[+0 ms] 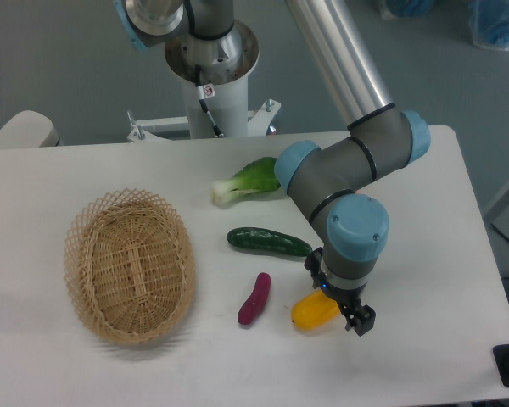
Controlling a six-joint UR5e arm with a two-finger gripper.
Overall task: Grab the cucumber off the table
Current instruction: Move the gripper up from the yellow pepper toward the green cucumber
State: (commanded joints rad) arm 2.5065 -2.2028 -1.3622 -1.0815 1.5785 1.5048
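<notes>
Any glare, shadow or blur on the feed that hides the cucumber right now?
Fixed camera: light is soft and even, shadows on the white table faint. The cucumber shows small glossy highlights yet reads sharp and unhidden. The pincer is dark and small beside a yellow item; its opening cannot be judged. The image is slightly soft overall, with no motion blur.

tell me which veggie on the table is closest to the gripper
The yellow pepper, right beside the gripper; the others lie farther left.
</notes>
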